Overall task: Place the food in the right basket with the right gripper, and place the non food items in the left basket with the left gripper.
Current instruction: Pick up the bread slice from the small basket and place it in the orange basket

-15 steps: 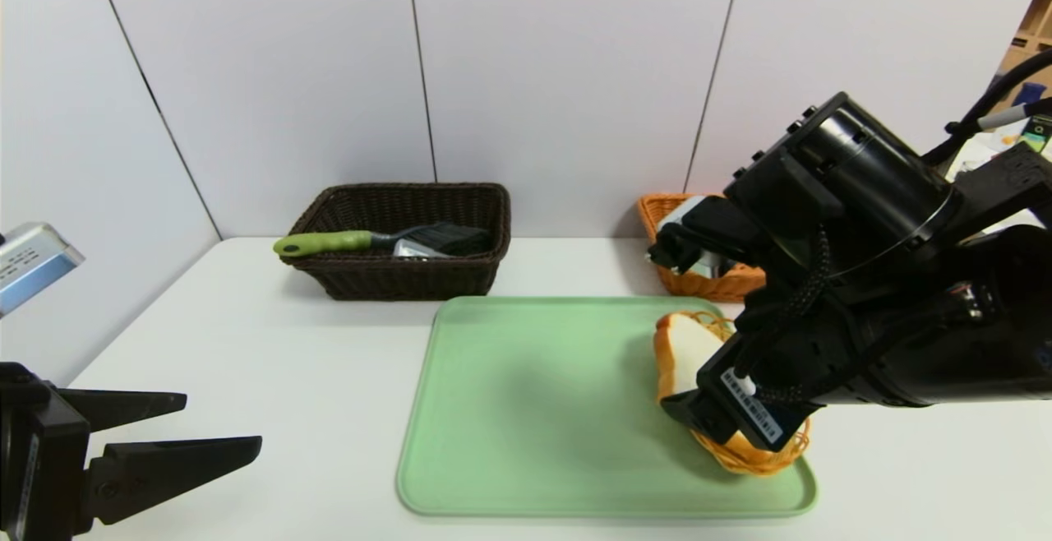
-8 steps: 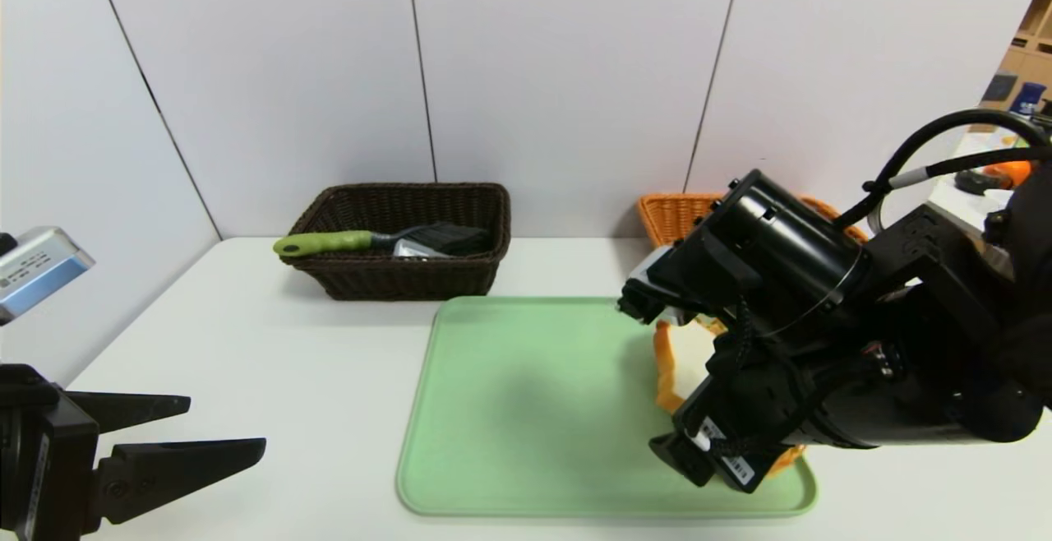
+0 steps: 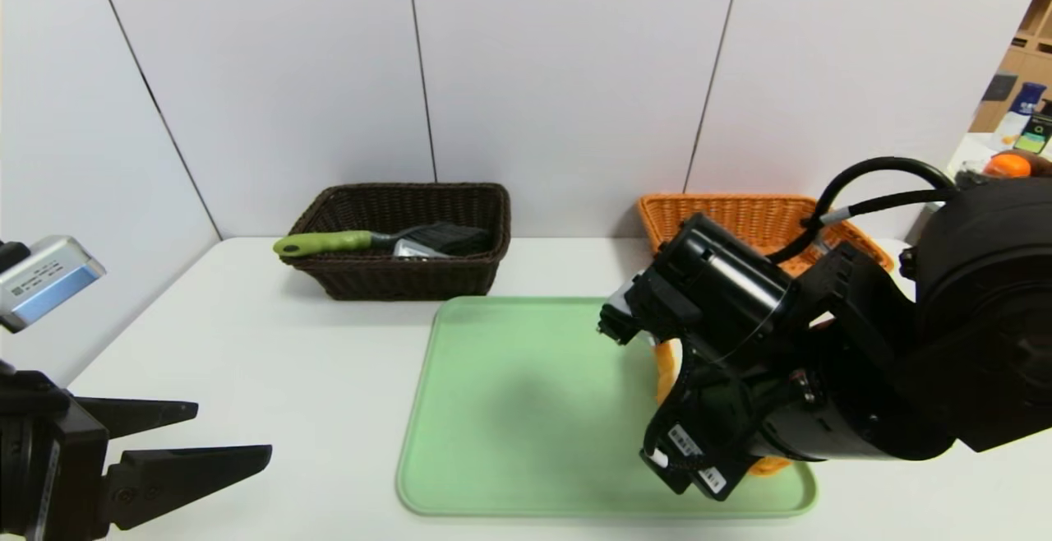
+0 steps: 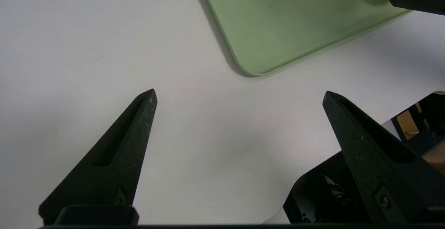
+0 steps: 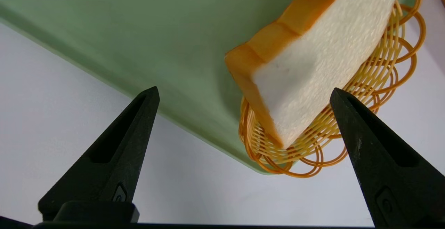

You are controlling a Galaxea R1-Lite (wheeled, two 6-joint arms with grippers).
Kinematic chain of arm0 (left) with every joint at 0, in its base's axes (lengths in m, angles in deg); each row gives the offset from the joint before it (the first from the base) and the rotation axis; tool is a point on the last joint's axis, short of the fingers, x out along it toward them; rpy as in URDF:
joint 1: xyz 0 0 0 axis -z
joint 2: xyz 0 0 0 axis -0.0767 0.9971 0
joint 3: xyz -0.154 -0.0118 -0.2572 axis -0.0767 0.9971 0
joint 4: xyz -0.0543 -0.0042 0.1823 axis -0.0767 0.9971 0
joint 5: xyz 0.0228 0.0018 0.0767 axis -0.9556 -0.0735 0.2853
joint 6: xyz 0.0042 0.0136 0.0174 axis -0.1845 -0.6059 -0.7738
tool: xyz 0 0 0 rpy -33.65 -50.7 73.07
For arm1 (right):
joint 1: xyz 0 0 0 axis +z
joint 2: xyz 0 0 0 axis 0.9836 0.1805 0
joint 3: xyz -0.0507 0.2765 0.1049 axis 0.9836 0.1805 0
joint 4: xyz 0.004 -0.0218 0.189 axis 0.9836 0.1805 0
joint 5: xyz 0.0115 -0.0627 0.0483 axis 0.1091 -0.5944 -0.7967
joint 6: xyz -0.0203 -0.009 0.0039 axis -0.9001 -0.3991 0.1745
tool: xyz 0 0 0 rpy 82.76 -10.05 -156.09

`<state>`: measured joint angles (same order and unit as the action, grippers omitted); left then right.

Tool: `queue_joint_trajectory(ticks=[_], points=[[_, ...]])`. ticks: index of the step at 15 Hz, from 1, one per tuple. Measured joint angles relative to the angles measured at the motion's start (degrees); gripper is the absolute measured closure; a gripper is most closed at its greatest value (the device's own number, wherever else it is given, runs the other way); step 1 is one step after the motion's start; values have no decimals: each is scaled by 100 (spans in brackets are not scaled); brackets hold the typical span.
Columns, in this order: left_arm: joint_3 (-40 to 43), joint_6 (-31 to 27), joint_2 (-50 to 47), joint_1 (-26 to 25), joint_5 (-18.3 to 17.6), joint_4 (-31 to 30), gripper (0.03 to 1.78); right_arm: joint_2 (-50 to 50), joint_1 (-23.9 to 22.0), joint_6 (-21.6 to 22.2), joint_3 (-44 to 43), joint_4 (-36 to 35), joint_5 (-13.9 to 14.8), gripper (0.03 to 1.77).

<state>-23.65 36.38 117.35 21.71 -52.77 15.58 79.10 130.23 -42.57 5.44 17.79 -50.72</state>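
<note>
Currently I'm holding the right gripper (image 5: 243,96) wide open and empty over the bread slice (image 5: 313,58), at the tray's (image 3: 526,409) four o'clock; brush (image 3: 370,239) binned, left gripper (image 4: 240,96) idling open.

Right arm (image 3: 789,360) now lower and nearer the tray's (image 3: 526,409) front right corner, covering most of the bread (image 3: 664,368); right basket (image 3: 760,216) back in open view. Left gripper (image 3: 197,442) barely shifted.
</note>
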Motion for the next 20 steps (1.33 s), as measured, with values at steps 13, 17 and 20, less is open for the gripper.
queue_joint_trajectory(ticks=[13, 17, 20], points=[[211, 27, 9, 5, 2, -193, 12, 374, -212, 72, -385, 9, 325, 10], [300, 24, 9, 0, 0, -276, 12, 411, -356, 39, -477, 33, 379, 10], [330, 24, 9, 0, 2, -294, 12, 411, -422, 15, -483, 50, 389, 10]])
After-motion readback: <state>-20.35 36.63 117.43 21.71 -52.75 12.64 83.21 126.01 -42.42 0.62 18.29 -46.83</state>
